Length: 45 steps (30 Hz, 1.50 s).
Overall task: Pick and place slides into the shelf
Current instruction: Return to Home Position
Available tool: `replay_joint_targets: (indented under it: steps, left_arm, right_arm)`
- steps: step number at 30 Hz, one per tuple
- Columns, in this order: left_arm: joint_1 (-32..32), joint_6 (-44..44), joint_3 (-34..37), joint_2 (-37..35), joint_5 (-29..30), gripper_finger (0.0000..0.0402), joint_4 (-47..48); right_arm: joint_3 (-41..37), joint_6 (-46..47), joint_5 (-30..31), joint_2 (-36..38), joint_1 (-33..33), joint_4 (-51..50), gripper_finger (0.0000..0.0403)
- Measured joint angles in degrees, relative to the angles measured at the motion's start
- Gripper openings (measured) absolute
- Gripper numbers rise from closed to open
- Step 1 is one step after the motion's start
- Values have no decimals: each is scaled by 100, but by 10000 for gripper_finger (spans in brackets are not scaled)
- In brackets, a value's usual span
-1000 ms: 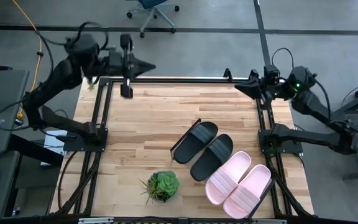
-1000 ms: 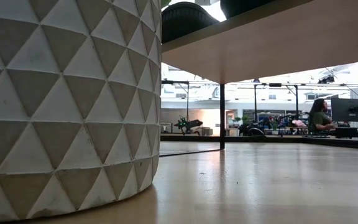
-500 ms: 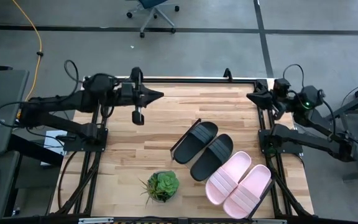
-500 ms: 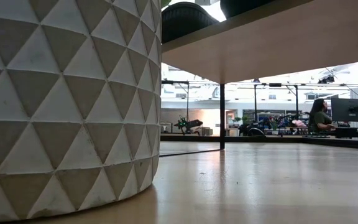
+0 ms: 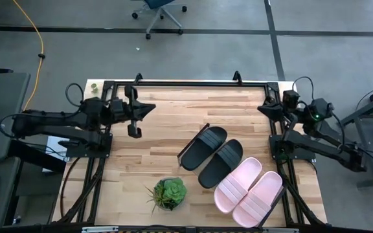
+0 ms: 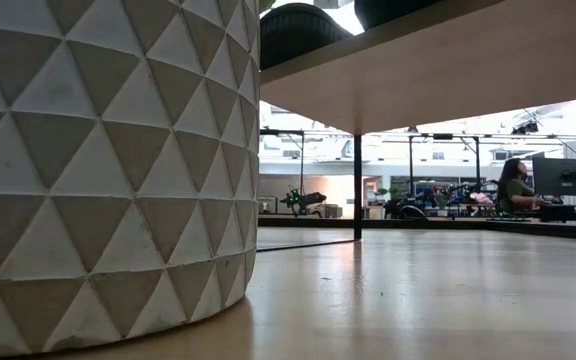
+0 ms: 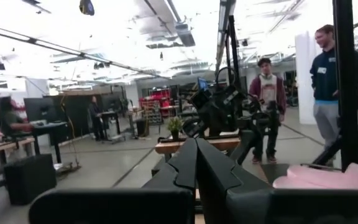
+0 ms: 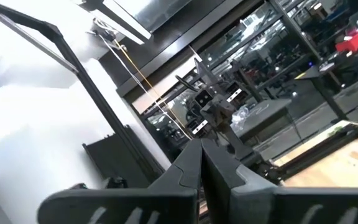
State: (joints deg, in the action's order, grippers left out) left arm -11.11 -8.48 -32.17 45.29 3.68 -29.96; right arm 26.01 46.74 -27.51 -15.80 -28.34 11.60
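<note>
Two black slides (image 5: 211, 153) and two pale pink slides (image 5: 248, 189) lie in a slanting row, soles down, on the shelf (image 5: 186, 153), whose thin black frame shows at both ends of the row. In the low view the shelf (image 6: 438, 80) is seen from below, with a black slide (image 6: 298, 30) on top. A pink slide (image 7: 328, 177) shows in the left wrist view. My left gripper (image 5: 151, 107) is shut and holds nothing, raised at the table's far left. My right gripper (image 5: 261, 107) is shut and holds nothing, raised at the far right.
A green plant in a white faceted pot (image 5: 168, 193) stands near the front edge, left of the slides; it fills the low view's left (image 6: 98, 170). Bare wood lies between the arms at the back. People (image 7: 269, 106) stand beyond the table.
My left gripper has come down from high over the far left corner and drawn back toward the left edge, staying shut. My right gripper has sunk a little and drawn back toward the right edge, also shut. The slides have kept still.
</note>
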Motion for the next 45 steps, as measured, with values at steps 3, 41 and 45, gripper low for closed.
replay_joint_targets:
  steps: [3, 41, 45]
  left_arm:
    - [-2, 104, 319, -255, 28, 0, -15]
    - [-11, 1032, 2400, -3304, -770, 0, 1945]
    - [-11, 1170, 2400, -3657, -888, 0, 2291]
  right_arm:
    - [-170, 135, -4, 133, 0, 74, 0]
    - [-575, -1570, 1161, 155, 40, 344, 0]
    - [-1446, -1421, 1383, 117, 184, 1708, 0]
